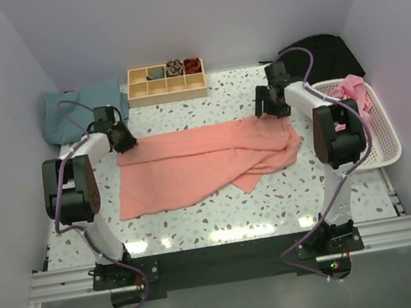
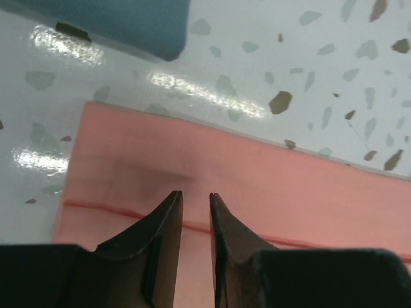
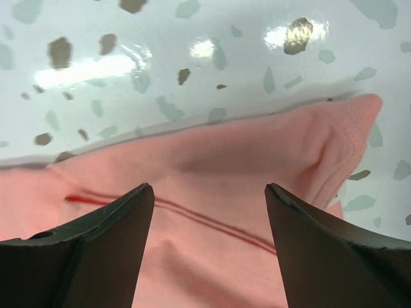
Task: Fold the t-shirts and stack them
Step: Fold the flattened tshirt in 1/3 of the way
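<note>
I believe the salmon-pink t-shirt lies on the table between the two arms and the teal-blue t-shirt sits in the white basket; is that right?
Not quite: the teal-blue t-shirt lies at the far left corner of the table, not in the white basket, which holds a pink garment. The salmon-pink t-shirt does lie between the arms. The top external view shows this.

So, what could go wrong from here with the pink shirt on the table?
1. The pink shirt is bunched at its right end, near the open right fingers; a fold may come out crooked.
2. The left fingers stand close together over the far left corner, so they may miss the cloth.
3. The blue shirt lies near that corner and could get dragged.
</note>
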You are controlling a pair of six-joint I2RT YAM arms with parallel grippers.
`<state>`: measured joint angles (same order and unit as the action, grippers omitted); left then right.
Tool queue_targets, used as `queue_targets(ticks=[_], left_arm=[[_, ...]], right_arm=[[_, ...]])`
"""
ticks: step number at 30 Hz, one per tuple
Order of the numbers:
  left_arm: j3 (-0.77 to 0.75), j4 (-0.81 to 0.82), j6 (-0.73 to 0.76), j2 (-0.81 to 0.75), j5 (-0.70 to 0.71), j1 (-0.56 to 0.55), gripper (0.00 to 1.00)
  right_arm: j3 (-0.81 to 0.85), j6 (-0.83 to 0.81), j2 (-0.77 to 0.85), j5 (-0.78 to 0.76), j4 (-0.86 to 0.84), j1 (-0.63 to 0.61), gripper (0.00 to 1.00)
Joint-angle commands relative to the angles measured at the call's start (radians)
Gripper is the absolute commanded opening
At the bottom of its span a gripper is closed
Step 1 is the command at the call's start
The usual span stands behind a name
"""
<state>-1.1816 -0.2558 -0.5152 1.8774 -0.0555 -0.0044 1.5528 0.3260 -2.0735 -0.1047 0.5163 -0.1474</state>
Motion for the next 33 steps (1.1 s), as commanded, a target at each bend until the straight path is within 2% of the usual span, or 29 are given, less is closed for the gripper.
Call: queue_targets(ticks=[1,5,8,10,14,20,24,28,33], left_arm=[[0.01,0.058,0.026,-0.133,-0.087,-0.026,0.31],[0.059,0.029,0.037,-0.225,-0.104,-0.048,0.34],[0.143,0.024,0.038,-0.31,-0.145,-0.068,0.34],[0.212,0.033,0.029,-0.366,-0.165,-0.084,0.34],[0.289,0.072,0.015,-0.414,-0.156,-0.1,0.34],[0.321,0.096,0.021,-0.397,-0.167,-0.101,0.32],[0.326,0.104,0.018,-0.394,-0.161,-0.101,0.32],[0.33,0.118,0.011,-0.393,-0.158,-0.101,0.31],[0.349,0.141,-0.008,-0.388,-0.153,-0.101,0.31]], right_arm=[[0.006,-0.042,0.136,0.103,-0.046,0.002,0.74],[-0.077,-0.004,0.22,0.157,-0.009,-0.003,0.7],[-0.221,0.033,0.354,0.27,-0.027,-0.029,0.66],[-0.318,0.051,0.45,0.284,-0.003,-0.063,0.63],[-0.443,0.108,0.573,0.247,0.071,-0.21,0.58],[-0.637,0.251,0.708,0.181,0.059,-0.323,0.5],[-0.733,0.272,0.734,0.194,-0.051,-0.354,0.45],[-0.792,0.285,0.724,0.259,-0.162,-0.368,0.45],[-0.801,0.268,0.67,0.269,-0.226,-0.373,0.46]])
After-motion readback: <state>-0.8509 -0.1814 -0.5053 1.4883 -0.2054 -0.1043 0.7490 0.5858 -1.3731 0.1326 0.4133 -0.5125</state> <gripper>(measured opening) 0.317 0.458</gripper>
